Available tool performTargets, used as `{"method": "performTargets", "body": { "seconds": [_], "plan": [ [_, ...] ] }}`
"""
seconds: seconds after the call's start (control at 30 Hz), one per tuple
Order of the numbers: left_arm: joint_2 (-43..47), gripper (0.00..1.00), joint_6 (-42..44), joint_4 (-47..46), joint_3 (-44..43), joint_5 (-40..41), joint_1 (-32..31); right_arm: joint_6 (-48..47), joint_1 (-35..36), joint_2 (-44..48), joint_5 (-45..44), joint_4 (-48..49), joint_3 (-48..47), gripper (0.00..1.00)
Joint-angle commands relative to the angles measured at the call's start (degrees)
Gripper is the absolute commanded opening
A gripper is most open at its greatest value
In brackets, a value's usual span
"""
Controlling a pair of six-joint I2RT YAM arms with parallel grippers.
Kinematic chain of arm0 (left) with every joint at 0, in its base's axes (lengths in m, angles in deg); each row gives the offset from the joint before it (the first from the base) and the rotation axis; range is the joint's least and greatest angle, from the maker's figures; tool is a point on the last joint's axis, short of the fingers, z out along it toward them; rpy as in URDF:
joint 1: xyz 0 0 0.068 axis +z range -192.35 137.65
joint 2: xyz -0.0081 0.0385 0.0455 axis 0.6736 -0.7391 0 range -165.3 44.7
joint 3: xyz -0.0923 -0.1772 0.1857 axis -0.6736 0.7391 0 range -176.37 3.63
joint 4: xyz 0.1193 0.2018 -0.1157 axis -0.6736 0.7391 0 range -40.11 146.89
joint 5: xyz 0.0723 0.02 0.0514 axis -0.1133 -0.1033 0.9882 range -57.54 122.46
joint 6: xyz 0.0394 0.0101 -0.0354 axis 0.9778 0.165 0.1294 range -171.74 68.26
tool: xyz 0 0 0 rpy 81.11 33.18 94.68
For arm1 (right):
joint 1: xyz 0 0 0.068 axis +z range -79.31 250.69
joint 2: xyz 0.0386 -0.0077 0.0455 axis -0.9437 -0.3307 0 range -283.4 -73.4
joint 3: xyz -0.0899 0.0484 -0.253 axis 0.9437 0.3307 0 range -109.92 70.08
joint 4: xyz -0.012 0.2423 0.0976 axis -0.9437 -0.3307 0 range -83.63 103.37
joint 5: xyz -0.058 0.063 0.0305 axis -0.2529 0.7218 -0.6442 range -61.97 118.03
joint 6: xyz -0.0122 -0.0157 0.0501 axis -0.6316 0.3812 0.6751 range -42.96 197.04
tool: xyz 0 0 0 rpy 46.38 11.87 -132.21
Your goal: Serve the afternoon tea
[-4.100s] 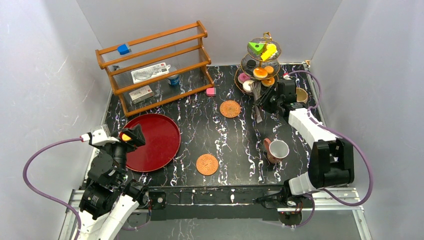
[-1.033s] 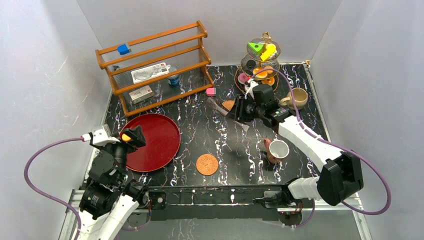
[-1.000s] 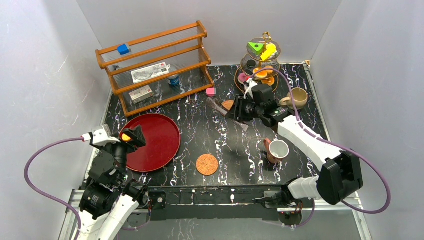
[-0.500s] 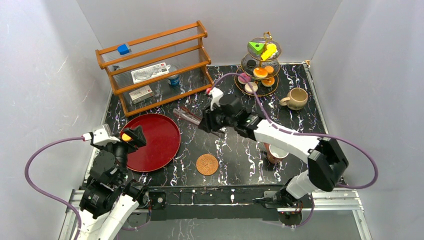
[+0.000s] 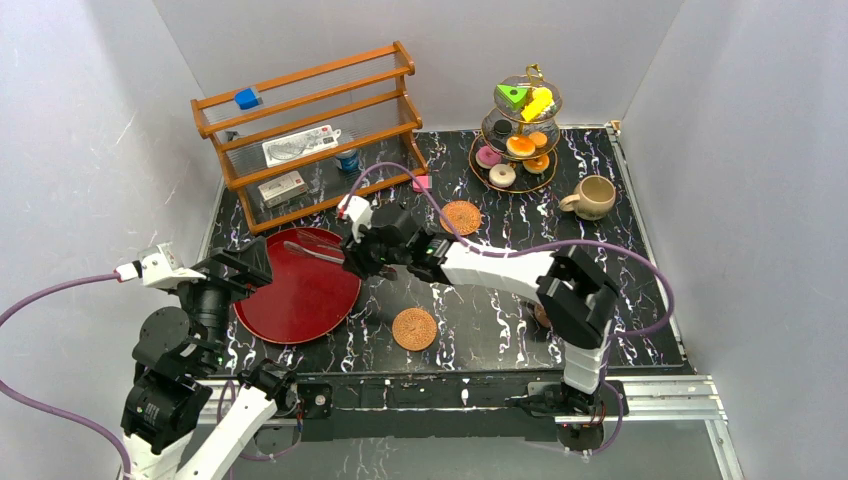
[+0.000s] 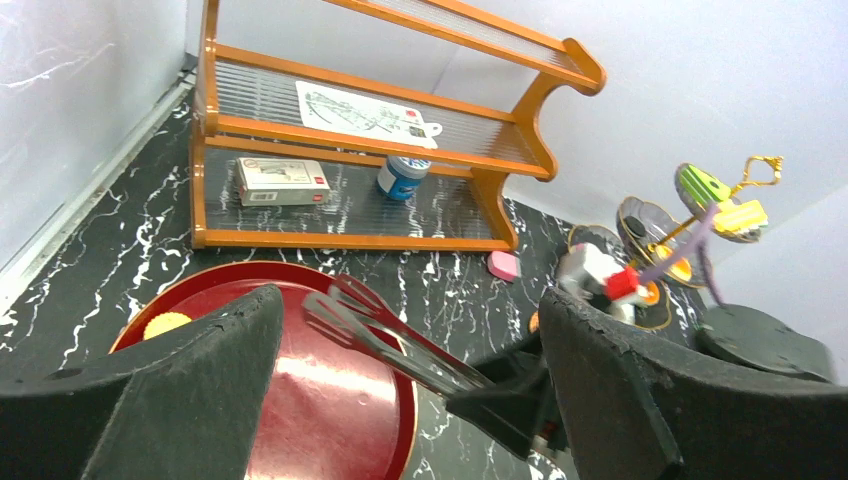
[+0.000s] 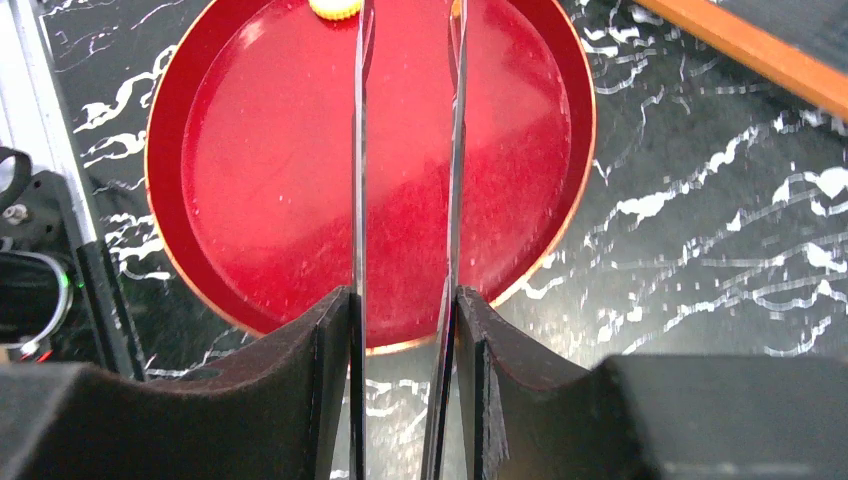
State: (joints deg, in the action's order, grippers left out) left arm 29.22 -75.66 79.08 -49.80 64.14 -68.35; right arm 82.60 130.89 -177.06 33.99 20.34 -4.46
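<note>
Now the right claw point(image 5: 372, 252) is clamped on tongs point(image 5: 312, 250), whose tips hang over the red tray point(image 5: 310, 305) at the left of the bench point(image 5: 480, 325). The tips carry nothing. One cookie point(image 6: 165, 323) lies on the tray near its left rim. The other pastries point(image 5: 520, 146) sit on the tiered stand point(image 5: 473, 160) at the far right, with the mug point(image 5: 592, 196) just beside it. Two coasters point(image 5: 461, 217) lie bare on the bench. The left claw point(image 5: 238, 270) hovers at the tray's left edge, fingers wide apart.

We judge the chief risk to be a clash. Tongs and left claw are near each other over the one tray, and a nudge could twist the tongs in their grip.

Four seconds ago the right claw was at the stand. Half a second ago it was at mid-bench, hiding the far coaster, which now shows. The left arm has risen a little too.
</note>
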Motion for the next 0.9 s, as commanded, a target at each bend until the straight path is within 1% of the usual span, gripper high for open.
{"method": "performTargets", "body": {
  "seconds": [0.0, 0.13, 0.3, 0.5, 0.6, 0.73, 0.87],
  "plan": [
    [-1.7, 0.95, -2.2, 3.5, -4.4, -3.0, -0.2, -4.8, 2.4, -4.5, -1.3, 3.6, -8.4, 0.49],
    [-1.6, 0.95, -4.0, 4.8, -6.4, -3.5, -0.2, -7.3, 3.7, -10.2, -2.2, 0.0, -15.6, 0.50],
    [-1.5, 0.95, -5.3, 6.1, -8.5, -4.0, -0.2, -8.0, 4.6, -16.3, -1.0, -3.1, -22.2, 0.51],
    [-0.6, 0.95, -6.1, 7.5, -9.7, -2.9, -0.2, -8.1, 5.6, -20.8, 0.4, -5.8, -26.2, 0.52],
    [0.4, 0.95, -6.1, 7.4, -9.5, -2.0, -0.2, -8.5, 6.3, -23.0, 0.0, -6.8, -28.6, 0.52],
    [0.6, 0.95, -5.2, 7.6, -9.6, -1.5, -0.2, -9.4, 6.7, -26.2, -1.0, -10.8, -33.4, 0.53],
    [1.2, 0.95, -5.0, 8.0, -9.8, -1.1, -0.2, -9.5, 6.9, -28.1, -0.4, -11.7, -35.4, 0.54]
  ]
}}
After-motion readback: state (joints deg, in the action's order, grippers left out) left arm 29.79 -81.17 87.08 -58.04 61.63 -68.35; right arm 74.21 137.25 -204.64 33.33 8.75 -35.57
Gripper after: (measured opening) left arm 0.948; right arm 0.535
